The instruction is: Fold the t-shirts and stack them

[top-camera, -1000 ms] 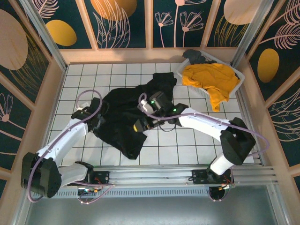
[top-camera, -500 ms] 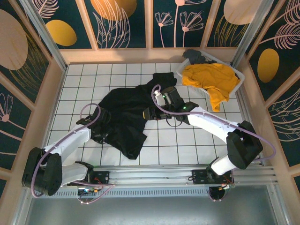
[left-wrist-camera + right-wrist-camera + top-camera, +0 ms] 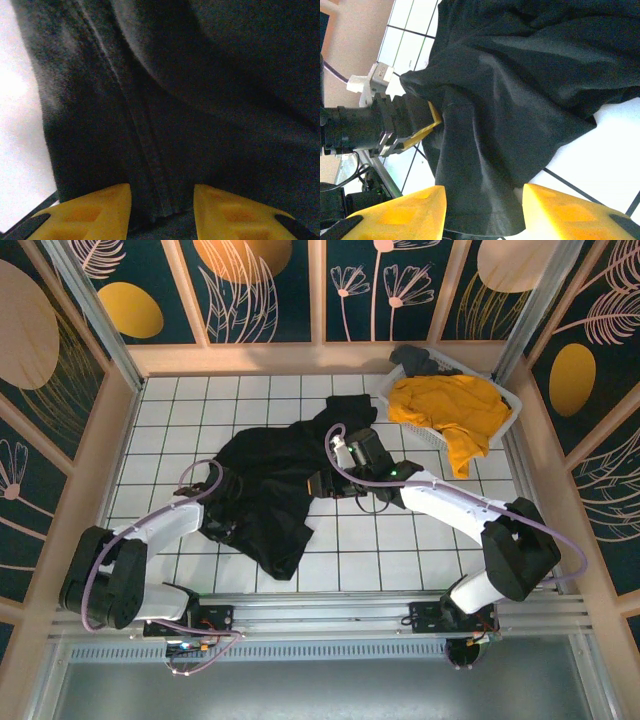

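Right, black t-shirt (image 3: 262, 480) is limp and light, and sags between holds. Left gripper (image 3: 161, 195) is part open over its hem seam, right gripper (image 3: 484, 195) is part open above the cloth; you want seams, not mid-panel.

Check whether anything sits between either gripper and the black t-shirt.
Nothing visible does. The black t-shirt lies crumpled on the tiled table, and the left gripper and the right gripper are both part open over it. The white basket with the yellow t-shirt stands off at the far right corner.
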You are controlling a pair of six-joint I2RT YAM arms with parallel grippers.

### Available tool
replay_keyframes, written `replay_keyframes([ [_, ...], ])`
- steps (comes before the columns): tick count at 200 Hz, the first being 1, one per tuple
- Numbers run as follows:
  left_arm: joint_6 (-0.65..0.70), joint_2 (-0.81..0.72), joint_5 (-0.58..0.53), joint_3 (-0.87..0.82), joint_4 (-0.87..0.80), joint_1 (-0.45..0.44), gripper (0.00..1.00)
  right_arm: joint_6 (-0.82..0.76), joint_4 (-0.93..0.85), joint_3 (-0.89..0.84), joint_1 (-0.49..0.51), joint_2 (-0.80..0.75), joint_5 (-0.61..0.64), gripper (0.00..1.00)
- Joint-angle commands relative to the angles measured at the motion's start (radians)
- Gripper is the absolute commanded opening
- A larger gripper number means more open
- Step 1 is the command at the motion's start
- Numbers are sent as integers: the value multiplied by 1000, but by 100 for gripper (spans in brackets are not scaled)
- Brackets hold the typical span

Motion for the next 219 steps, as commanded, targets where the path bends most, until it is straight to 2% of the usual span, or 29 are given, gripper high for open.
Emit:
replay_keyframes([
  [1,-7,30,1,17,25,4,37,19,34,-24,-7,-24,11,44],
  [41,12,66,-1,16,43,4,25,20,32,-28,-9,-20,28,43],
  [56,22,67,-6,31,23,4,17,20,31,-27,-10,-17,33,43],
  [65,26,55,-17,42,1,4,12,20,31,-27,-11,-16,35,43],
  [96,25,-39,-68,78,-101,4,8,20,26,-29,-16,-10,47,43],
  [124,23,-128,-94,89,-192,4,7,22,-10,-7,-24,36,82,40],
  [163,-5,-260,-107,59,-259,4,8,46,-51,80,-25,180,136,40],
  [192,-22,-315,-123,28,-274,3,10,86,-84,179,-26,296,196,50],
  [219,-30,-334,-117,-12,-252,4,10,116,-103,279,-25,402,210,54],
])
